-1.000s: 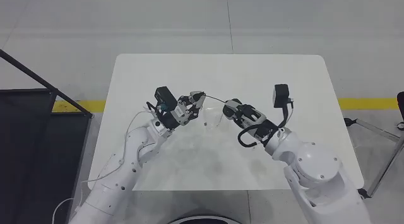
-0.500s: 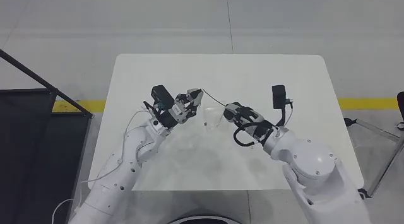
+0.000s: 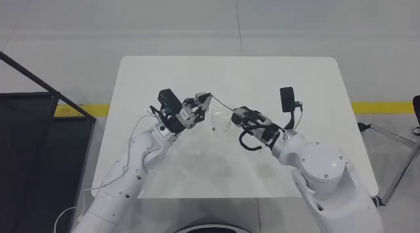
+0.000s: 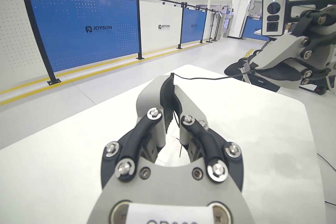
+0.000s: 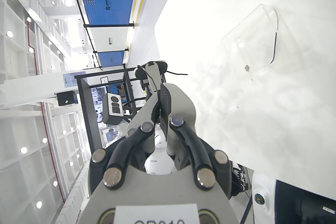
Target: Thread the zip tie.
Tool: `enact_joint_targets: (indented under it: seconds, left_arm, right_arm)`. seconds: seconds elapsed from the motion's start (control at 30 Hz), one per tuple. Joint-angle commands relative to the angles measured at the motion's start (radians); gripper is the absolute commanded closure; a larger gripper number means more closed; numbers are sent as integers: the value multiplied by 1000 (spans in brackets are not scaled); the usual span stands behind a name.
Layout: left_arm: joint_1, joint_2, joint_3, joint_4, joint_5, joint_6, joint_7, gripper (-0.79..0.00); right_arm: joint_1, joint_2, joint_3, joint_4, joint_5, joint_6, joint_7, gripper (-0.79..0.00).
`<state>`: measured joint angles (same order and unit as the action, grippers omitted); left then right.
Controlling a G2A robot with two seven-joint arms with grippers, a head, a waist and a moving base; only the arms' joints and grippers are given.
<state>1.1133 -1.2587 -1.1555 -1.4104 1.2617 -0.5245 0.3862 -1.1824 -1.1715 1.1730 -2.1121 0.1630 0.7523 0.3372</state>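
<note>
A thin black zip tie (image 3: 221, 102) spans the gap between my two grippers above the middle of the white table (image 3: 295, 82). My left gripper (image 3: 202, 100) is shut on one end; in the left wrist view the zip tie (image 4: 202, 77) leaves its fingertips (image 4: 172, 79) and its tail hangs between the pads. My right gripper (image 3: 237, 116) is shut on the other end, seen across the table as the right gripper (image 4: 248, 71). In the right wrist view my right gripper (image 5: 159, 89) points at the left gripper (image 5: 152, 69), with the zip tie (image 5: 179, 74) beside it.
A clear plastic tray (image 5: 252, 38) lies on the table below the grippers, with a curved black strip (image 5: 274, 47) in it; from above the tray (image 3: 222, 123) sits between the arms. A black frame (image 3: 26, 75) stands off the table's left side.
The right gripper has drawn slightly left and nearer to me, slightly farther from the left gripper. The left gripper has barely moved. Both stay shut on the zip tie.
</note>
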Motion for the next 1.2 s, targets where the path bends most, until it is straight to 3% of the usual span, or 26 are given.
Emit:
enact_joint_targets:
  seconds: [0.0, 1.17]
  left_arm:
    - [0, 0, 0, 2, -1, 1, 0, 0]
    - [-9, -4, -3, 12, -8, -7, -2, 0]
  right_arm:
    - [-1, 0, 0, -1, -2, -2, 0, 0]
    - [8, -6, 0, 6, -3, 14, 3, 0]
